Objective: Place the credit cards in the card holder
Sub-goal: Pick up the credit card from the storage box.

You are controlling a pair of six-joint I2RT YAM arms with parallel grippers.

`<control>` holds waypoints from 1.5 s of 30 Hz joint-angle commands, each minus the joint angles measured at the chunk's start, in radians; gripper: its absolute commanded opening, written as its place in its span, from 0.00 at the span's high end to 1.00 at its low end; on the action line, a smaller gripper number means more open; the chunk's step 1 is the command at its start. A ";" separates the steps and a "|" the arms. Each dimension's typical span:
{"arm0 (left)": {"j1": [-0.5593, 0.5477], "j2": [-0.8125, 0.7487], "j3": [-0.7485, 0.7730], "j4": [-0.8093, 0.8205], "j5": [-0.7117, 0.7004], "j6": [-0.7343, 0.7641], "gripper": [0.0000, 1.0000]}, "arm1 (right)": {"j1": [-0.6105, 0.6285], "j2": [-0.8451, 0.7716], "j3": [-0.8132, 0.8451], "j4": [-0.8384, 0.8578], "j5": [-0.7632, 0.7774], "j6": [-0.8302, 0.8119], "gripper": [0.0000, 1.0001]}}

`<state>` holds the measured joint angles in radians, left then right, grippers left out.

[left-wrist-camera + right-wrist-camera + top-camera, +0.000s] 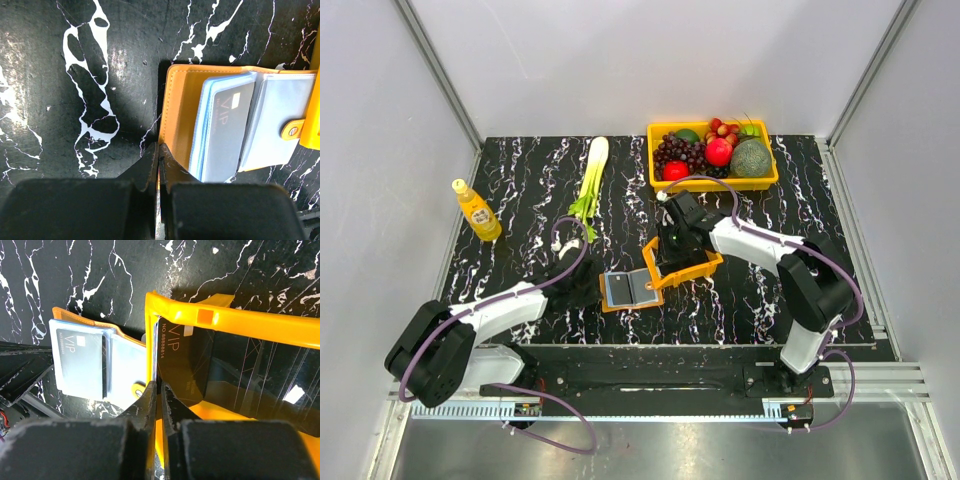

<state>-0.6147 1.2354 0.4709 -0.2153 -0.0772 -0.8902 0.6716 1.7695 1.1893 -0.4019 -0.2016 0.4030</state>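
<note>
Right pincer (pixel 157 390) is clamped on credit card (pixel 180 360) in tray (pixel 250 320).
Card holder (pixel 177 100) is pinched by left pincer (pixel 158 150); lifting is needed next.

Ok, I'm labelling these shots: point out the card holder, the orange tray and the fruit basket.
card holder (pixel 177 115), left wrist view, on its orange inner cover.
orange tray (pixel 250 322), right wrist view, on its far rim.
fruit basket (pixel 740 183), top view, on its front wall.

Card holder (pixel 623 291) orange, pale-blue sleeves; credit cards (pixel 182 360) dark grey; tray (pixel 712 265) orange; table (pixel 520 200) black, white veining.
</note>
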 commanded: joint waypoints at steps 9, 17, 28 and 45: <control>-0.005 0.035 -0.015 -0.032 0.034 0.011 1.00 | 0.017 -0.090 0.035 -0.038 0.077 -0.019 0.93; -0.003 0.024 -0.015 -0.041 0.031 0.011 1.00 | 0.017 -0.133 0.039 -0.072 0.157 -0.032 0.96; -0.005 0.009 -0.017 -0.050 0.027 0.013 1.00 | 0.014 -0.146 0.046 -0.095 0.264 -0.044 1.00; -0.005 -0.002 -0.012 -0.055 0.025 0.013 1.00 | 0.014 -0.062 0.047 -0.080 0.237 -0.070 1.00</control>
<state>-0.6147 1.2369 0.4713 -0.2066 -0.0711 -0.8894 0.6788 1.6810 1.2003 -0.4957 0.0345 0.3599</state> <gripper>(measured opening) 0.015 0.009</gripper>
